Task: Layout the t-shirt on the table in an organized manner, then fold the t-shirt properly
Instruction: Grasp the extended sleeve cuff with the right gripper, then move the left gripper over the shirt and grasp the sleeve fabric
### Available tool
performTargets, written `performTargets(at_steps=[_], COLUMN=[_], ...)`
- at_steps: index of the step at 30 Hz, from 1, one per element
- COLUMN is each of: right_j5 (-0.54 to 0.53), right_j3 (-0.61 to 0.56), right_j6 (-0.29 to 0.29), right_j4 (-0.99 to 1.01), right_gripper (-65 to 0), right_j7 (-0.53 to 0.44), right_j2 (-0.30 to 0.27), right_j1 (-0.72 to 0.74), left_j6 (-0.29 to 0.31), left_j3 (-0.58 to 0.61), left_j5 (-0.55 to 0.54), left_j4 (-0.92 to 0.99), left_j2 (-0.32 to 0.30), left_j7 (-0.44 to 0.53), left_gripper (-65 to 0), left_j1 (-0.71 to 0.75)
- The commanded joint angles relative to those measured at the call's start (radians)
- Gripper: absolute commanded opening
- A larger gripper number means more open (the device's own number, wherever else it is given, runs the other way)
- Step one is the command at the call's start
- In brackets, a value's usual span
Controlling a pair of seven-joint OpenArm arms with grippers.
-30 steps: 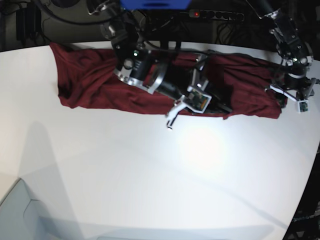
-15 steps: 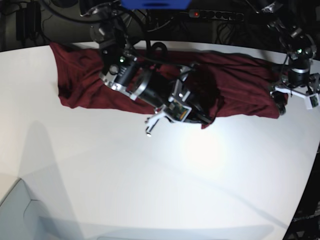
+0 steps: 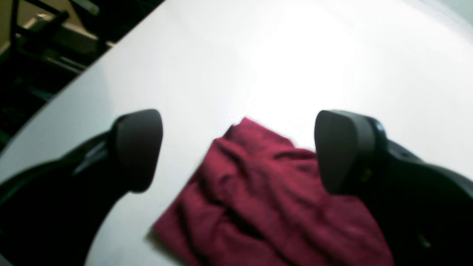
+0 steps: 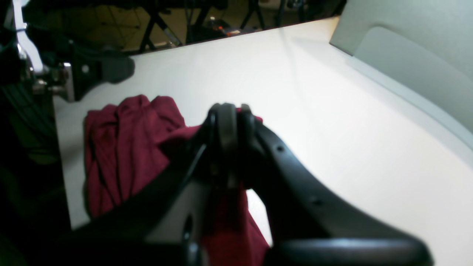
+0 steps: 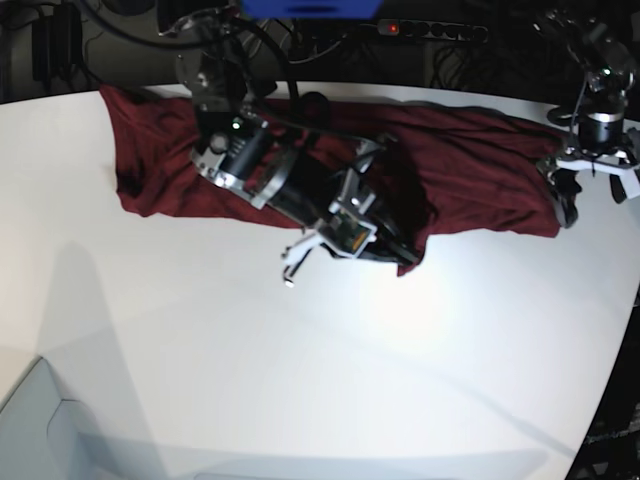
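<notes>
The right gripper (image 5: pixel 400 255) pinches the near hem of the maroon t-shirt (image 5: pixel 480 165); the left gripper (image 3: pixel 236 151) hovers wide, empty. Best pulled slowly nearward, smoothing wrinkles.

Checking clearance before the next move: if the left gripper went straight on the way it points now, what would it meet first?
Most likely the t-shirt: its corner lies right between the open left gripper fingers, on the table. Depth is unclear, so this is a hedged guess.
</notes>
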State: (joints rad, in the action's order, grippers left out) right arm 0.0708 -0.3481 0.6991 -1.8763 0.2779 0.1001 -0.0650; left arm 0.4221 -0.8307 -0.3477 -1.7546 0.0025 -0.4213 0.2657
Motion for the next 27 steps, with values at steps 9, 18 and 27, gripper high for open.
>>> performTargets(at_steps=[9,18,27], right_j5=[-0.026,-0.024,-0.029], right_j3=[-0.007,-0.006,-0.006], right_j6=[-0.001,-0.001,-0.001], right_j4=[-0.041,-0.041,-0.041], right_gripper=[-65.0,-65.0,-65.0], right_j7=[-0.033,0.024,0.039], right_j2=[0.033,0.033,0.046], right_j1=[0.012,0.095,0.135], left_j6=[0.005,0.011,0.120], left_j3=[0.204,0.258,0.339], left_j5=[-0.040,0.109,0.131], left_j4=[-0.014,-0.026,-0.014], left_j2=[-0.009,-0.091,-0.105], left_j7=[0.029,0.032,0.032], left_gripper=[-1.6,-1.6,-1.6], left_j1=[0.034,0.079,0.063])
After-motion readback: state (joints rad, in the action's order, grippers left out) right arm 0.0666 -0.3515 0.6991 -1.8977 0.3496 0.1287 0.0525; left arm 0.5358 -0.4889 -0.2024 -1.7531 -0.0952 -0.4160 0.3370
